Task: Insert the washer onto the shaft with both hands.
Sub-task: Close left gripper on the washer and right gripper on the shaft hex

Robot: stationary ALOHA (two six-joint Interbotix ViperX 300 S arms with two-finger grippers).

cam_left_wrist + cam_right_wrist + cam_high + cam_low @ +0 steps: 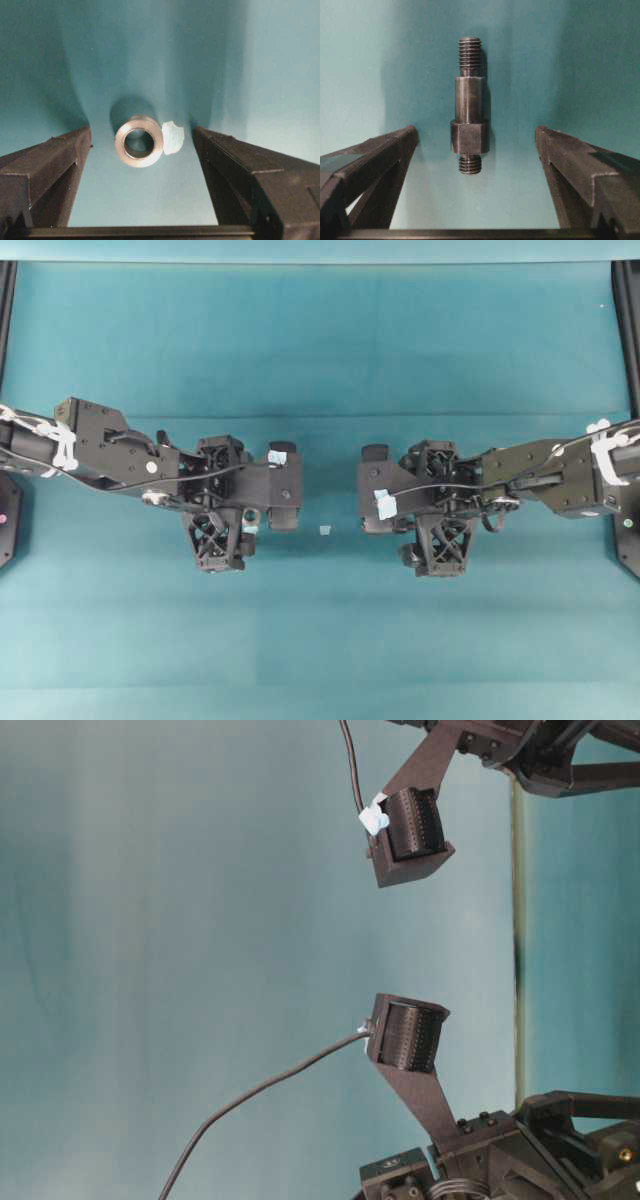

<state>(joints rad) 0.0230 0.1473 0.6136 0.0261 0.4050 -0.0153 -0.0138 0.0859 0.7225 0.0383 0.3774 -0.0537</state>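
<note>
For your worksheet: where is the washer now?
In the left wrist view, the washer lies on the teal mat between the open left gripper's fingers, beside a pale tape scrap.

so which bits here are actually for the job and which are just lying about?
For the job:
- silvery metal ring washer
- dark stepped metal shaft
- left gripper, open
- right gripper, open

Lying about:
- pale tape scrap beside the washer

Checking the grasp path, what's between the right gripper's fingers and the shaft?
Only bare teal mat. In the right wrist view the shaft lies midway between the open fingers, touching neither.
</note>
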